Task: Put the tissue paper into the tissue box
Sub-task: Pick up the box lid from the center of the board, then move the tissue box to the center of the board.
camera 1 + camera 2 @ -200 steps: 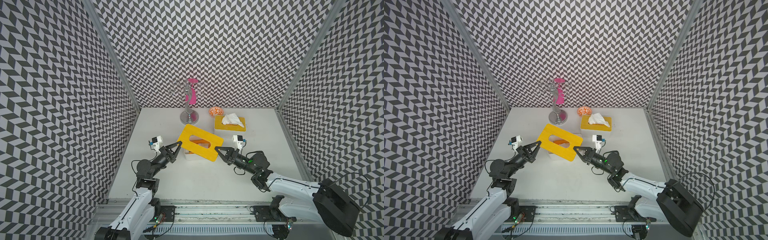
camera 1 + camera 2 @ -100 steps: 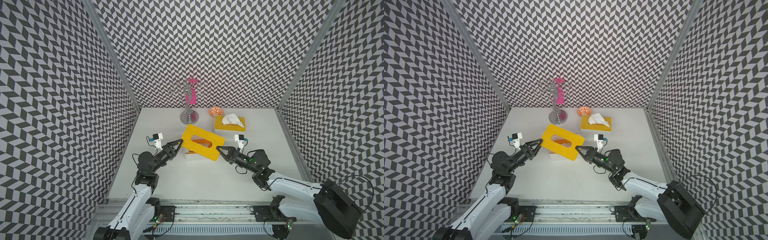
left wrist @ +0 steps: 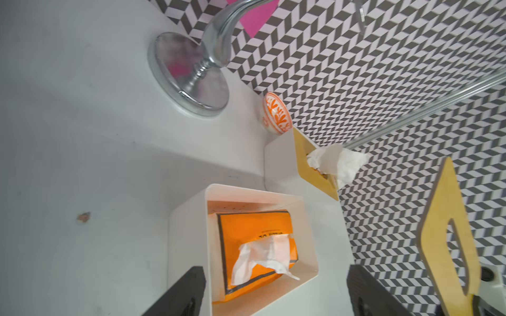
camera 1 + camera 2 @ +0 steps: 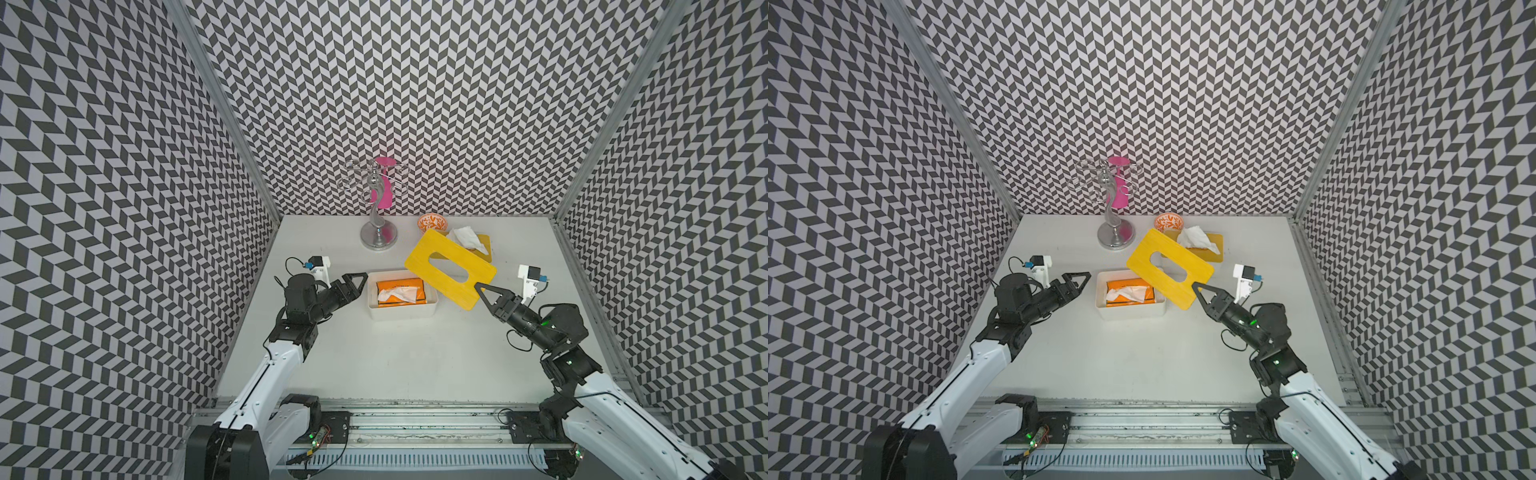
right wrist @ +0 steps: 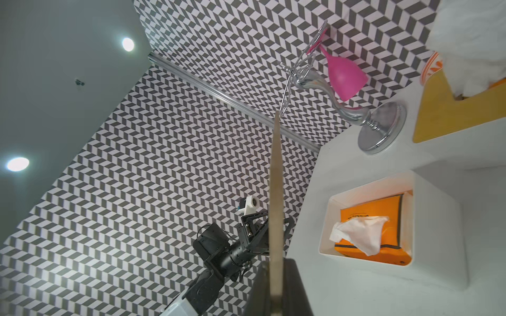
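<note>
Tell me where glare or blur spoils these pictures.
Right wrist view: two round ceiling lamps blow out white; the flat yellow lid, edge-on near the lens, is blurred. Left wrist view: the round chrome stand base mirrors pink. Both top views: sharp.

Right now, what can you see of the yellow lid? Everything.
The yellow lid is a thin flat rectangular board with rounded corners and one long slot in its middle. Its edge looks like pale plywood. It is off the open white box, tilted in the air, pinched at one short edge by the right gripper, which is shut on it. Nothing else touches it.
</note>
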